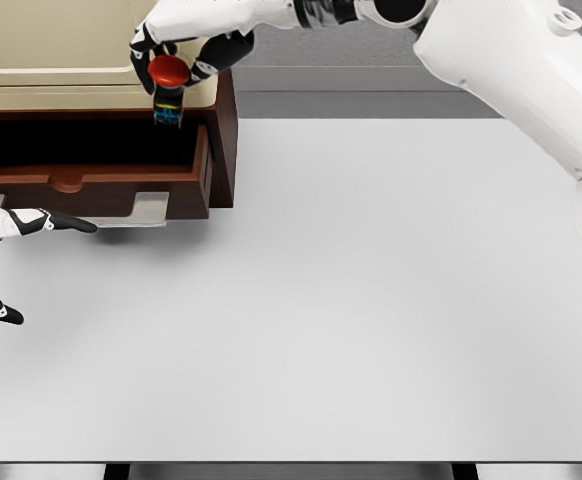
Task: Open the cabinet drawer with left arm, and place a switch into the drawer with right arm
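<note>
Nearest the camera, the left hand (11,260) shows only at the picture's left edge, just in front of the drawer (91,180): two black-tipped fingers (66,223) point out straight and apart, gripping nothing, and they do not touch the drawer front. That drawer stands pulled out of the cabinet (101,60), its dark inside exposed, so the opening step looks done.

Above the drawer's right end, the right hand (186,55) reaches across from the right, its fingers closed round the switch (169,88). The switch hangs upright, red button on top and dark body below, with its lower end over the open cavity near the drawer's right wall. Whether it is already inside the rim or just above it cannot be told from this view.

What remains, by my reading, is to lower the switch onto the drawer floor, let the fingers go, and lift the hand clear. The table (371,300) in front of the drawer plays no part.
</note>
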`<move>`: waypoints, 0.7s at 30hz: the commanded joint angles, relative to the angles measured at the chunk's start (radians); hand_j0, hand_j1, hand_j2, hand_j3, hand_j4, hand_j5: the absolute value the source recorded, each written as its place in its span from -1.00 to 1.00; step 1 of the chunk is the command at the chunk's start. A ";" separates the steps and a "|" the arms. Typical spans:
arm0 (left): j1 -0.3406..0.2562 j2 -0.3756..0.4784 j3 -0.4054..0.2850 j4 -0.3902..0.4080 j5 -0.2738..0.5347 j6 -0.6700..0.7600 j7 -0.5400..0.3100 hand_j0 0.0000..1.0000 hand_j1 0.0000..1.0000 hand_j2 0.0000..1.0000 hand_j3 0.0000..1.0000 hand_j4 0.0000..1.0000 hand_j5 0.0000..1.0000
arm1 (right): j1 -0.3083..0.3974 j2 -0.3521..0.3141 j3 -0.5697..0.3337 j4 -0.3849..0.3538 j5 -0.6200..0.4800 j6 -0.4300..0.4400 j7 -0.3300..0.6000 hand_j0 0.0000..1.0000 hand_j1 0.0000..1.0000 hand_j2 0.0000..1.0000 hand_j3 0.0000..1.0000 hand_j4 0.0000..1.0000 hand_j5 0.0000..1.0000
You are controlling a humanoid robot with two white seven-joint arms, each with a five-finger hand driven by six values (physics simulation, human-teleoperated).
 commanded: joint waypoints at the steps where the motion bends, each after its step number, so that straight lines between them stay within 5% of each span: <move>1: 0.000 0.002 0.001 -0.002 0.008 0.002 0.000 1.00 1.00 1.00 1.00 1.00 1.00 | 0.000 0.005 -0.002 0.008 -0.006 0.003 0.000 -0.05 -0.05 -0.05 -0.05 -0.05 -0.05; 8: 0.000 0.002 0.001 -0.005 0.008 0.002 0.002 1.00 1.00 1.00 1.00 1.00 1.00 | 0.008 0.053 -0.002 0.008 -0.006 0.003 -0.002 -0.04 -0.04 -0.04 -0.04 -0.04 -0.04; 21: 0.002 0.000 0.001 -0.006 0.008 0.002 0.000 1.00 1.00 1.00 1.00 1.00 1.00 | 0.005 0.125 -0.005 0.138 -0.002 0.003 0.003 0.01 0.01 0.01 0.01 0.01 0.01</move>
